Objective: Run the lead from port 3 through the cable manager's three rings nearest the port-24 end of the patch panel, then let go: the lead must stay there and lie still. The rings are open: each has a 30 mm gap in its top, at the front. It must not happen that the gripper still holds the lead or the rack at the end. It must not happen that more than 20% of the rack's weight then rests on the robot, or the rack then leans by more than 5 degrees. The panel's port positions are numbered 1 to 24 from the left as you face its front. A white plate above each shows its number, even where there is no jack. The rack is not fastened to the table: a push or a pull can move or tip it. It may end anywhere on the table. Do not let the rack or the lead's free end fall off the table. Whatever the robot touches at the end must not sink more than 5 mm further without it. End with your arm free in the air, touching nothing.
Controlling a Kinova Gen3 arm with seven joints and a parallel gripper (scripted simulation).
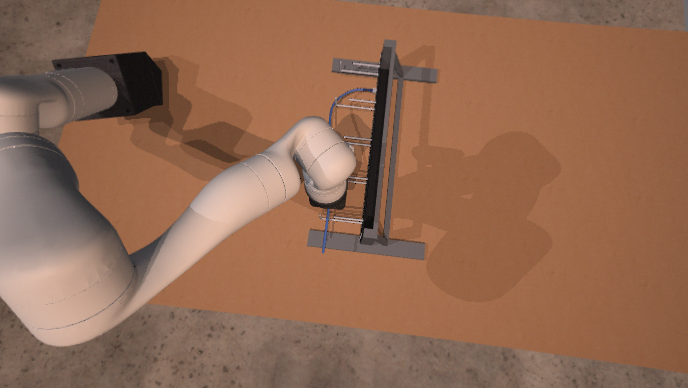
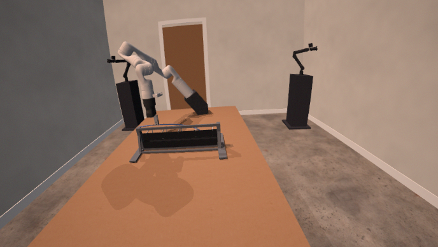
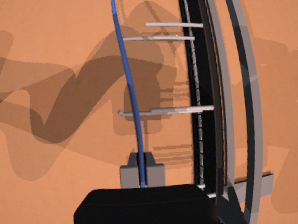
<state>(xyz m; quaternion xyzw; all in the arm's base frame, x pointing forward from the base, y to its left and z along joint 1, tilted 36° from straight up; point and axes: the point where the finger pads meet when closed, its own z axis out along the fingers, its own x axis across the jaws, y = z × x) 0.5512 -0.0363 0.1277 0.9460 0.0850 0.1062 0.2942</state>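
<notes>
The grey rack [image 1: 395,150] [image 2: 178,149] [image 3: 249,96] stands upright on the table with the black patch panel [image 1: 376,150] [image 2: 178,139] [image 3: 206,63] in it. The blue lead [image 1: 331,112] [image 2: 173,125] [image 3: 127,56] leaves a port near the panel's far end, bends, and runs along the front ends of the wire rings [image 1: 357,139] [image 1: 357,179] [image 1: 345,219] [image 3: 166,111]. I cannot tell whether it lies inside them. My gripper [image 1: 327,212] [image 2: 156,120] [image 3: 141,163] is shut on the lead, in front of the panel's near, port-24 end. The lead's free end [image 1: 324,247] sticks out past the fingers over the rack's foot [image 1: 340,241].
The arm's black base [image 1: 125,82] sits at the table's [image 1: 550,250] left edge. My forearm reaches across to the rack's front side. Two black camera stands [image 2: 299,102] [image 2: 130,102] are on the floor beyond the table.
</notes>
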